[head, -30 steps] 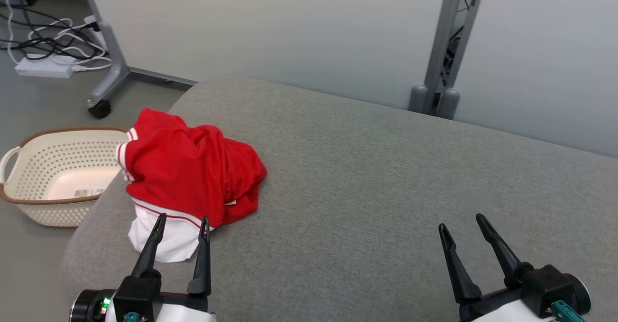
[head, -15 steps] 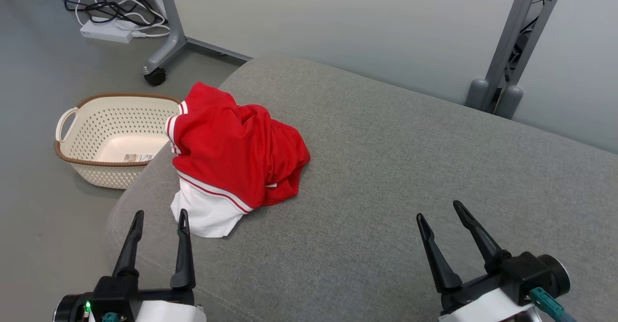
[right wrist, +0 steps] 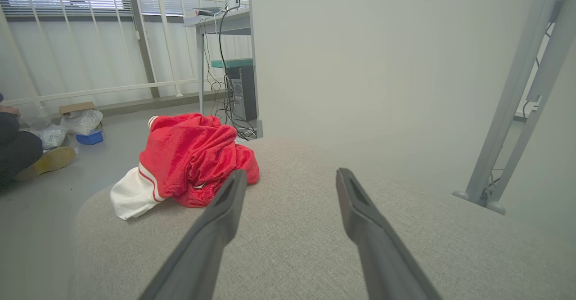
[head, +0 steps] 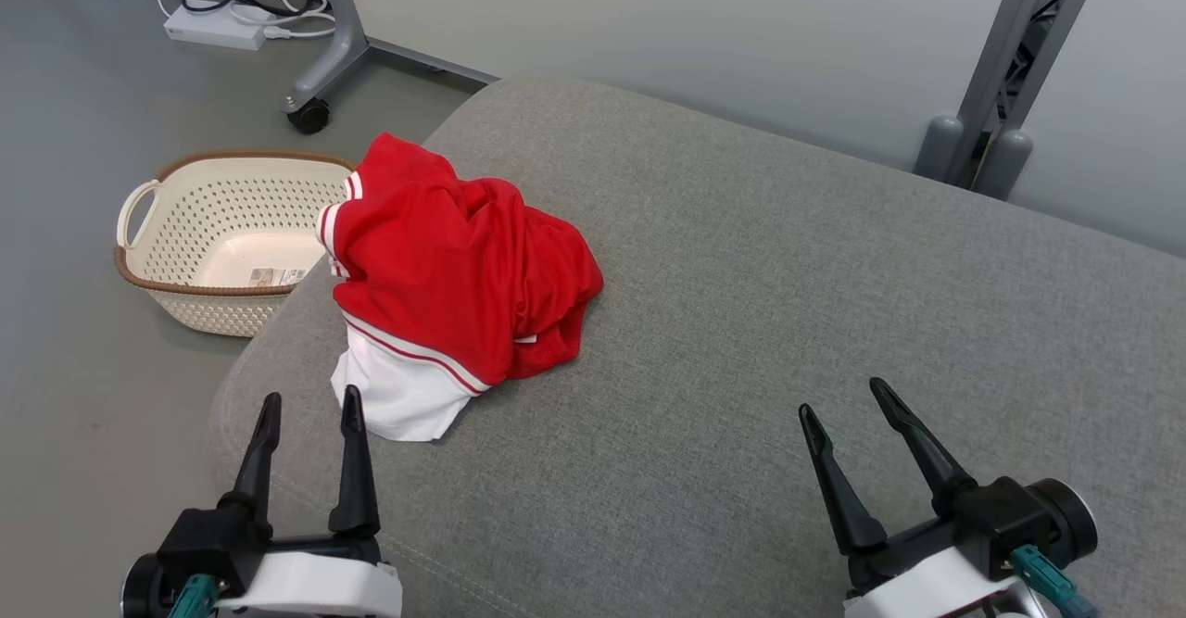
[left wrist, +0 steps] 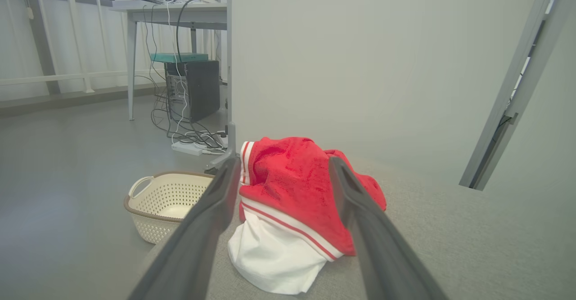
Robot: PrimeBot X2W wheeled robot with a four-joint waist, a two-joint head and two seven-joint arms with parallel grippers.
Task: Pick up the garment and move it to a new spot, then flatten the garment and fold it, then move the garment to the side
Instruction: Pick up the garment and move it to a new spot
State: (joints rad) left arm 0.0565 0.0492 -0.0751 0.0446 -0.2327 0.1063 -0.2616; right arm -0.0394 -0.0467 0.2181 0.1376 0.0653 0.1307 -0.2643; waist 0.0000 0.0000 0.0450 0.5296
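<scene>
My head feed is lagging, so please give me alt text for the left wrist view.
A crumpled red garment with a white, red-striped hem lies heaped on a grey cushion, seen between the open dark fingers of the left gripper. To its left in this view, a cream perforated basket stands on the floor, with a pale partition behind.

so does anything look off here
The crumpled red and white garment lies in a heap near the left edge of the grey fabric cushion, close to the perforated cream basket. Nothing looks spilled or damaged.
</scene>
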